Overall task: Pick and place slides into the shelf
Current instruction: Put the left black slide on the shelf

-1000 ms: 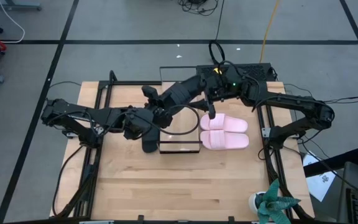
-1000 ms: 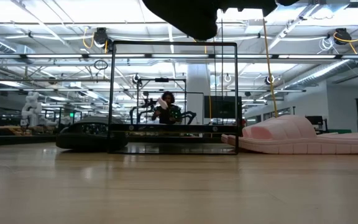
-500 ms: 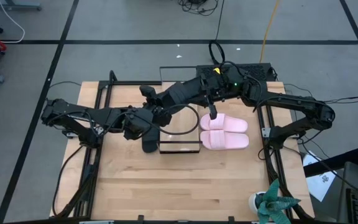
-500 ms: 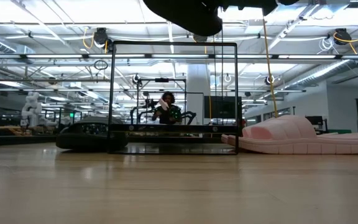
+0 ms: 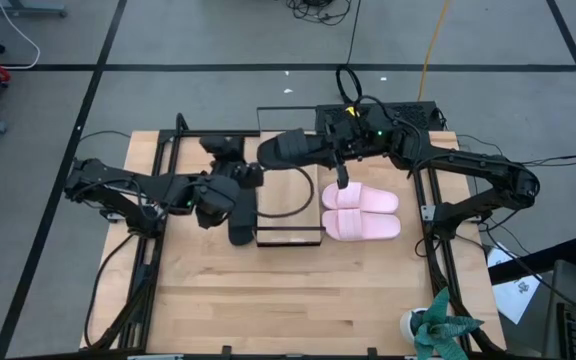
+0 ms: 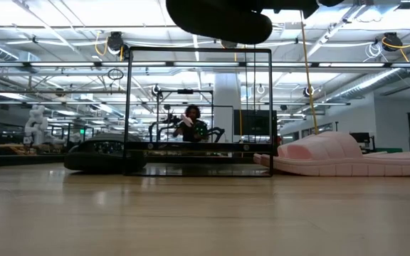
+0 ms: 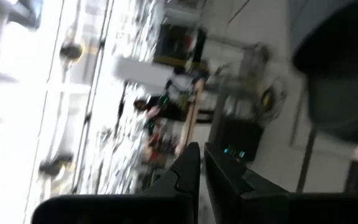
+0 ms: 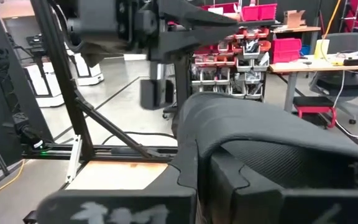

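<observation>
My right gripper (image 5: 328, 150) is shut on a black slide (image 5: 293, 150), which it carries high over the far side of the shelf (image 5: 290, 237). The shelf is a wire frame (image 6: 198, 51) with a pale board. The held slide (image 6: 219, 14) shows above the frame's top. My left gripper (image 7: 199, 155) stands just left of that slide, apart from it, with a narrow gap between its fingers. A second black slide (image 5: 240, 228) lies sole-down on the table against the shelf's left end. Two pink slides (image 5: 361, 212) lie side by side right of the shelf. My right gripper pinches the black slide at the edge of its arched strap (image 8: 194, 134) between its two fingers. It comes in level from the table's right. The slide reaches out toward the left, roughly level and lifted clear of the shelf and table.
Black metal rails (image 5: 153, 250) run along both sides of the wooden tabletop. A potted plant (image 5: 438, 330) stands at the near right corner. Beyond the table the low view shows a person (image 6: 191, 122) far off in the room.
The raised black slide has swung from slanting to level and has shifted a little toward the table's right, staying with my right gripper. My left gripper has come off its left end and drawn back slightly toward the left.
</observation>
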`<action>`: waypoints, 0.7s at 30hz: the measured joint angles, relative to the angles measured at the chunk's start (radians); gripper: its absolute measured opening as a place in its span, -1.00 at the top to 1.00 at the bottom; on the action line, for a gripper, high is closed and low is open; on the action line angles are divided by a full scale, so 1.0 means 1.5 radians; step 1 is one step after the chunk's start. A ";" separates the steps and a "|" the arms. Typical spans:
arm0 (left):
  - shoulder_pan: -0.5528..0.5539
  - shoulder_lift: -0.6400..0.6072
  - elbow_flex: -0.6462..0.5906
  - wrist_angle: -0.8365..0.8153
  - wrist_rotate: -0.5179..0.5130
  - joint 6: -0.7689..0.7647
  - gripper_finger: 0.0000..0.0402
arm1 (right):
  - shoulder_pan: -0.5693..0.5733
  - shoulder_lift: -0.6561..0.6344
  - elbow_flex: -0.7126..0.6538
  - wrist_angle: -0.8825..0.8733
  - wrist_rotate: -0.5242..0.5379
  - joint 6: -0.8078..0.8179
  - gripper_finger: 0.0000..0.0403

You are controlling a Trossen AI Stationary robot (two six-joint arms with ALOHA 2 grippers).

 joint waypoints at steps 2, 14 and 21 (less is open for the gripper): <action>-0.001 -0.009 0.000 -0.011 -0.030 -0.009 0.85 | 0.000 0.000 0.000 0.000 0.000 0.000 0.99; -0.002 -0.080 0.000 -0.141 -0.055 -0.281 0.85 | 0.052 0.021 0.000 -0.086 0.122 0.037 1.00; -0.006 -0.081 -0.001 -0.180 -0.054 -0.356 0.85 | 0.088 0.030 0.000 -0.083 0.260 0.010 1.00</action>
